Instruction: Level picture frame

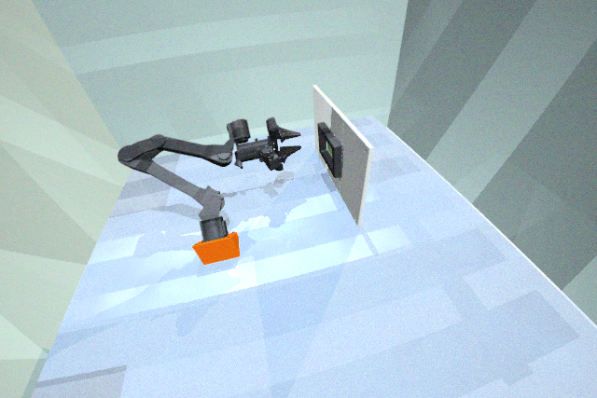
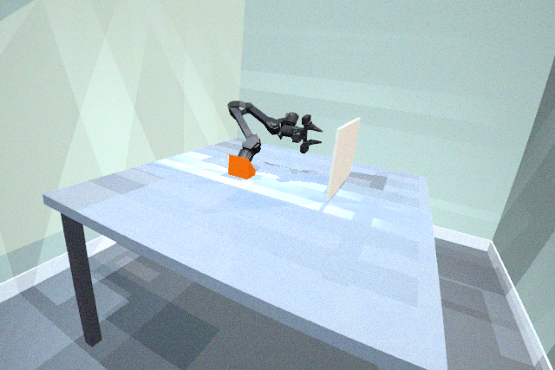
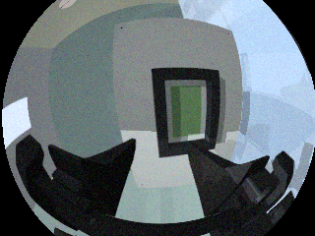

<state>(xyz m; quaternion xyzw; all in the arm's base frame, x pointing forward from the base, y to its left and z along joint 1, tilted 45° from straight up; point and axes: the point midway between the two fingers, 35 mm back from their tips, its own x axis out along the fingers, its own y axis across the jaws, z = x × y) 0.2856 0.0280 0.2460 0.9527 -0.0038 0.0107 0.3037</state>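
On the pale-blue table (image 1: 337,316) (image 2: 251,231), amid pale-green walls (image 1: 231,13) (image 2: 394,35), the gripper (image 1: 299,141) (image 2: 321,136) (image 3: 161,145) gapes partway, empty.

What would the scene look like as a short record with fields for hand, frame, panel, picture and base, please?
hand: open, fingers apart, short of the frame
frame: black, on the panel's face
panel: pale, upright
picture: green, inside the frame
base: orange, on the table
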